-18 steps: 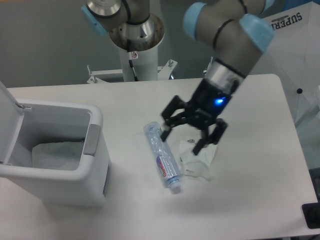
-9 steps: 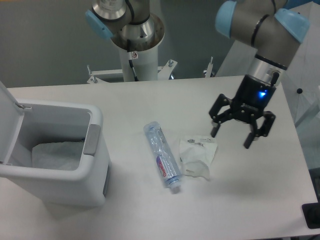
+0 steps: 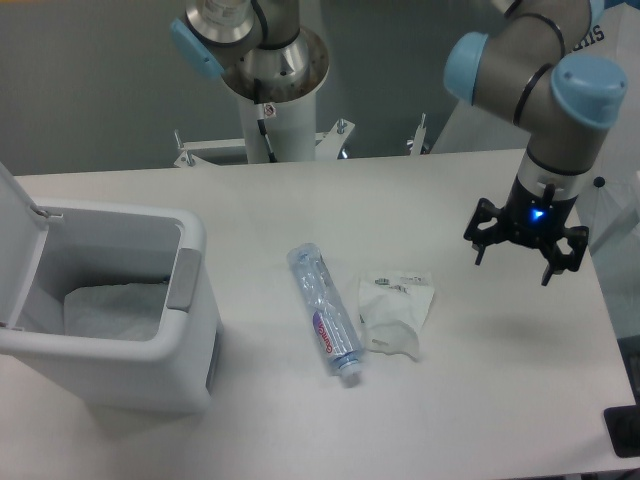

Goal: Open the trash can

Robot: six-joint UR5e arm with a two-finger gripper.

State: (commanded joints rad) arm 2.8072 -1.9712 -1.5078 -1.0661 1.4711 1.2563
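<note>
The gripper (image 3: 527, 246) is hanging over the right side of the table (image 3: 470, 390), fingers spread apart and gripping nothing, a blue light glowing on its wrist. The trash can (image 3: 110, 310) is sitting all the way across at the left edge, so bin and tool are well apart, with a plastic bottle (image 3: 325, 312) and a crumpled clear bag (image 3: 393, 310) lying on the tabletop between them. From the gripper, the bin is lying to the left and a little nearer the camera; any further approach would have to be running leftward over that litter.

And look at the bin itself: the flat white lid (image 3: 20, 250) is standing up at the far left, swung back on its hinge, and the mouth is showing wide open. The white liner bag (image 3: 105, 312) is sitting visible down inside. The grey latch (image 3: 183, 280) is facing right, toward the arm, on the rim of the rounded white body. By my reading the job is looking done already, the lid is up and nothing is pressing on it.
</note>
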